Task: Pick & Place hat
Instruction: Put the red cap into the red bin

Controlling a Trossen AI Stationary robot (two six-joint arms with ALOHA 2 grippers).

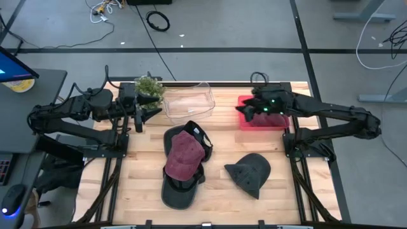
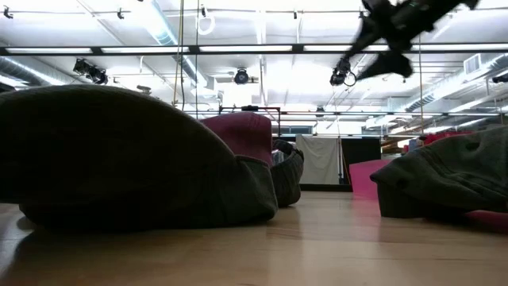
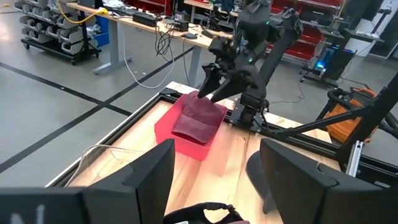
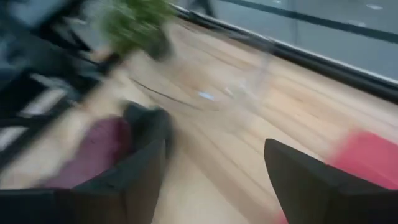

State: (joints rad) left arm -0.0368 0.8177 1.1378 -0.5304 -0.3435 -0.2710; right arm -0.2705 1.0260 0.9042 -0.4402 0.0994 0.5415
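A maroon hat (image 3: 199, 118) lies in a red bin (image 3: 166, 130) at the table's far right; the bin also shows in the high view (image 1: 276, 122). My right gripper (image 1: 245, 112) moves fast, open and empty, well above that bin's left side, and the left wrist view shows it (image 3: 210, 84) over the hat. A second maroon cap (image 1: 184, 156) rests on dark caps (image 1: 178, 191) at the table's middle. A dark grey hat (image 1: 250, 172) lies flat to their right. My left gripper (image 1: 138, 118) waits open and empty at the far left, beside a plant.
A clear plastic bin (image 1: 189, 102) stands at the far middle, with a small potted plant (image 1: 149, 89) at its left. Bare wood (image 1: 219, 137) lies between the cap pile, the grey hat and the bins. The low view shows a dark cap (image 2: 119, 159) close in front.
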